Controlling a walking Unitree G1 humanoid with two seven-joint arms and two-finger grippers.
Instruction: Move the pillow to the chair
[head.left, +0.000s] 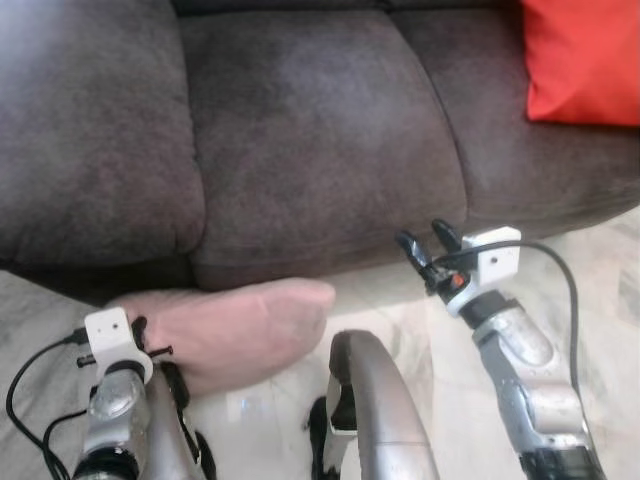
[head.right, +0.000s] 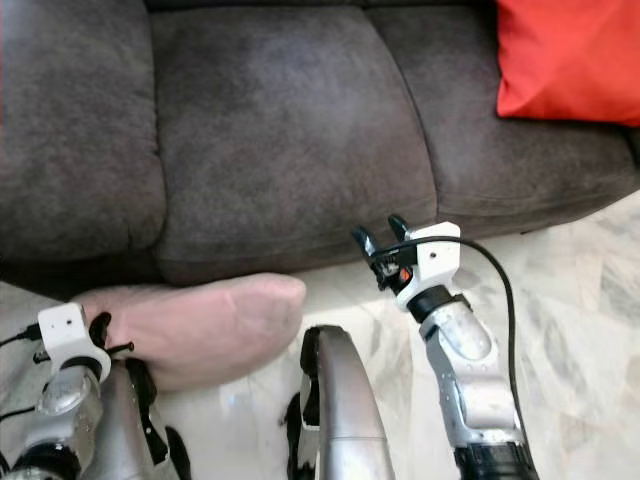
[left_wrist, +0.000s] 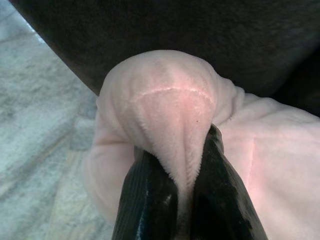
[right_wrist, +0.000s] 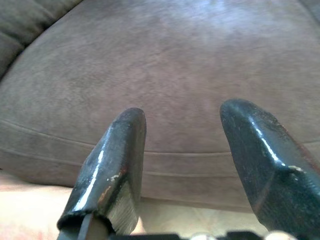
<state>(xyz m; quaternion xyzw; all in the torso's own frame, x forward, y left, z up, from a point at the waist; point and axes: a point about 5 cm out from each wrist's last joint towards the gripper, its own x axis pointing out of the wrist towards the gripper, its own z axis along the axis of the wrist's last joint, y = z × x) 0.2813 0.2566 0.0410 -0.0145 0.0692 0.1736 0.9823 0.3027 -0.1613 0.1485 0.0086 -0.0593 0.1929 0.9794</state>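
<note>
My left pincer (left_wrist: 182, 200) is pressed shut on a fold of the pillow (head.left: 235, 325); in the left wrist view its two ribbed black fingers (left_wrist: 147, 200) squeeze a ridge of the cloth between them, and the fabric bulges out over the tips in a rounded lump. The pillow is pale pink, soft and velvety with a short nap, and a thin seam line crosses the bulge. In the head views it lies at about seven o'clock, a long plump shape, one end by my left wrist and the other rounded end reaching toward the middle. It sits low in front of the sofa (head.left: 320, 140), its upper edge close under the front of the seat cushions; I cannot tell whether it rests on the floor (head.left: 600, 290) or hangs.

My right pincer (head.left: 432, 243) is at about four o'clock, held up in front of the sofa's front edge. Its fingers stand well apart and hold nothing; in the right wrist view the glossy, scuffed black fingers (right_wrist: 112, 175) frame the seat cushion's piped seam, not touching it.

The sofa is dark grey-brown, with a suede-like matte cover and thick, rounded seat cushions. At two o'clock, a bright red cushion (head.left: 585, 60) of smooth cloth leans on the sofa's right seat. The floor is pale, glossy marble-patterned tile.
</note>
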